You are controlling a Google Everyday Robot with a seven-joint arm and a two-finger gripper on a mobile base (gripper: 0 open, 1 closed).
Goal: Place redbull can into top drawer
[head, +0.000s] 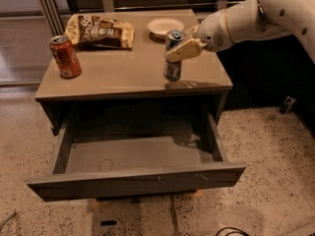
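The redbull can (173,65), slim, silver and dark blue, is upright near the front right of the table top (123,68). Its base is at or just above the surface. My gripper (181,49) reaches in from the right and is shut on the can's upper half, with one cream finger (186,47) lying across its front. The top drawer (138,181) is pulled fully out below the table. Its inside (133,154) is bare and lies below and in front of the can.
A red soda can (65,56) stands at the table's left front. A chip bag (101,31) and a white bowl (165,26) lie at the back. My white arm (256,16) crosses in from the upper right. The floor is speckled.
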